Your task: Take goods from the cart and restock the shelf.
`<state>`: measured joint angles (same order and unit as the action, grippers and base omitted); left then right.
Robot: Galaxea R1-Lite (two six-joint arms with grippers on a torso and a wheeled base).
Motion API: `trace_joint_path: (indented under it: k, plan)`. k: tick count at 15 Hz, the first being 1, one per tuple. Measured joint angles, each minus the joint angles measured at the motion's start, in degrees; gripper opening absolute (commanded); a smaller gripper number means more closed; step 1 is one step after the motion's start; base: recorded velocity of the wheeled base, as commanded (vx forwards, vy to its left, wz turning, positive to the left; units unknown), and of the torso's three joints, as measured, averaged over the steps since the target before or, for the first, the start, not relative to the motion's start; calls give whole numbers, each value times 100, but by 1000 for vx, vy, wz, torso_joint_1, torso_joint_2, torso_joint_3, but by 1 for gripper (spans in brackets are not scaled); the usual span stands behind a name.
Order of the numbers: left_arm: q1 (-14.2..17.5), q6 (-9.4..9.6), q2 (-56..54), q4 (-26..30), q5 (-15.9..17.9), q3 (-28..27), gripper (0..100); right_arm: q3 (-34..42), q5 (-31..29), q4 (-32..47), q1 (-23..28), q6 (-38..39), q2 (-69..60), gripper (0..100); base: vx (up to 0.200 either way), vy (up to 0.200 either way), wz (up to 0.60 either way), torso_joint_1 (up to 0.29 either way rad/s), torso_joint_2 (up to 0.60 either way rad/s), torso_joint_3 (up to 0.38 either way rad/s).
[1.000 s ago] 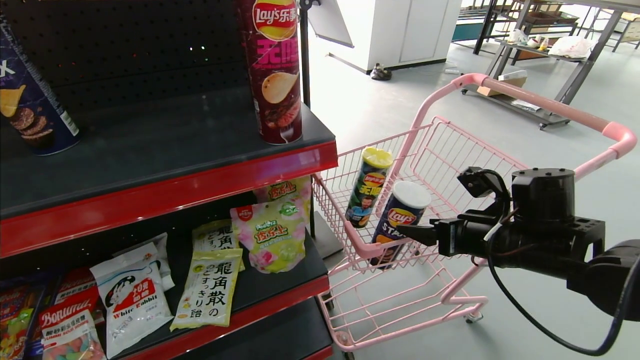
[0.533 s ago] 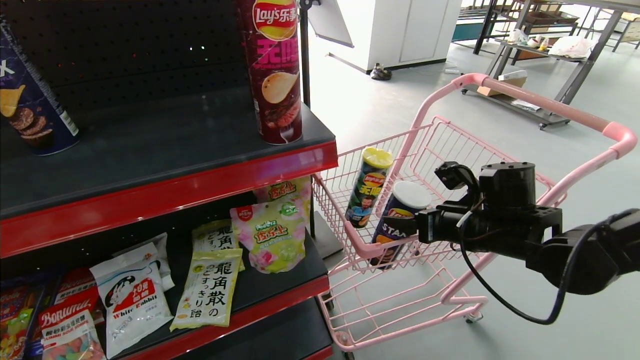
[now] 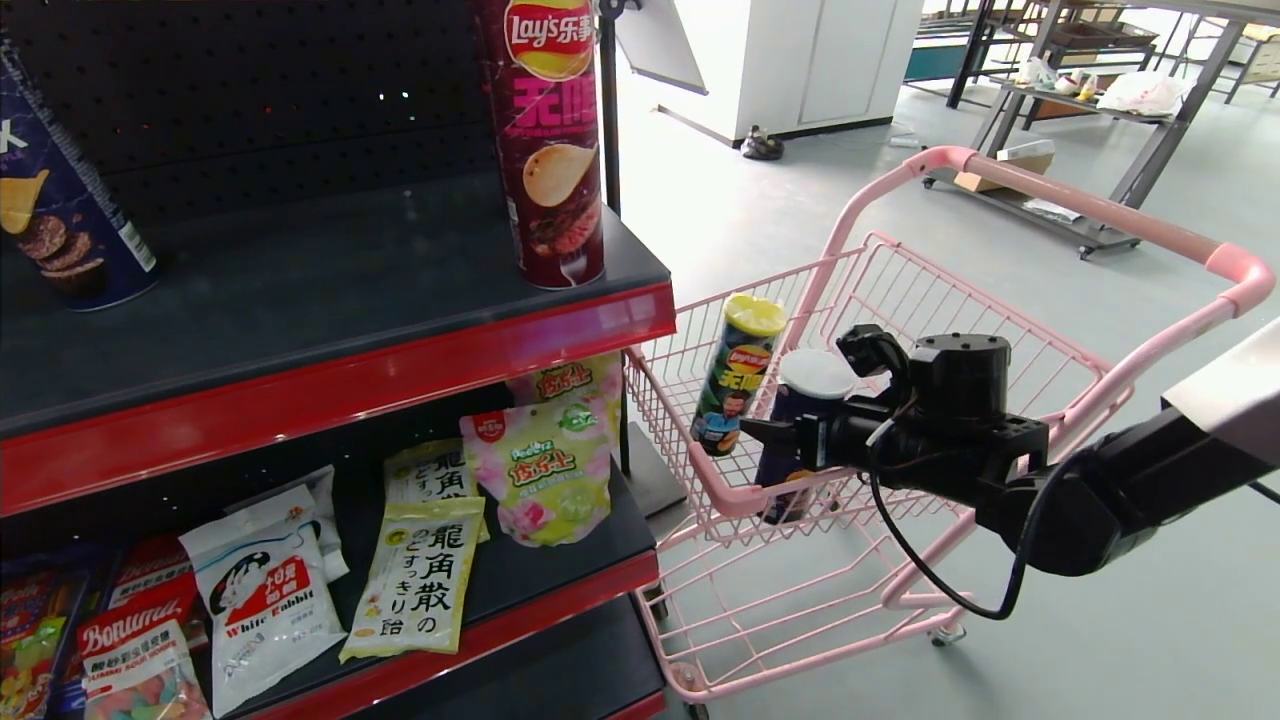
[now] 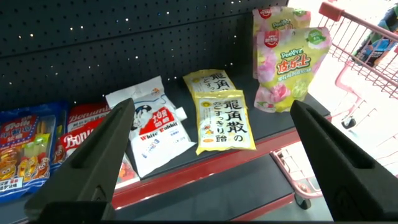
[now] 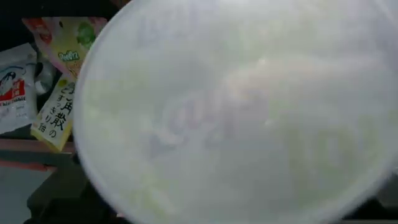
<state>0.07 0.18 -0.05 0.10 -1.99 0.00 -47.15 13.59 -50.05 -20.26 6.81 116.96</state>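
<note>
The right gripper (image 3: 775, 430) is being brought in from the cart's handle side onto the blue can (image 3: 795, 400), so the pick is being set up. The can is standing upright in the pink cart (image 3: 900, 290), beside the green can (image 3: 735, 370), with one finger lying across its front. Whether the can is clamped cannot be told. The left gripper (image 4: 211, 165) is being held wide apart before the lower shelf (image 4: 283, 124).

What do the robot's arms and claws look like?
The right arm is black and chunky, with a round black cap, a looping black cable and a pale grey upper part. The left gripper has two black wedge-shaped fingers.
</note>
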Motion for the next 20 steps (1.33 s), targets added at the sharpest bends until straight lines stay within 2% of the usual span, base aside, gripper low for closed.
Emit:
trace_joint_path:
  k: [2, 3, 12, 20]
  plan:
    - [0, 4, 0, 0, 0, 0, 100, -160, 0, -2, 0, 5, 123, 100, 0, 0, 0, 0, 0, 0]
    - [0, 4, 0, 0, -1, 0, 100, -182, -22, -4, -2, 7, 167, 0, 0, 0, 0, 0, 0, 0]
    - [0, 9, 0, 0, -1, 0, 100, -85, -148, -24, 23, 22, 187, 0, 0, 0, 0, 0, 0, 0]
    - [0, 6, 0, 0, -1, 0, 100, -124, -290, 30, 166, -290, -1189, 0, 0, 0, 0, 0, 0, 0]
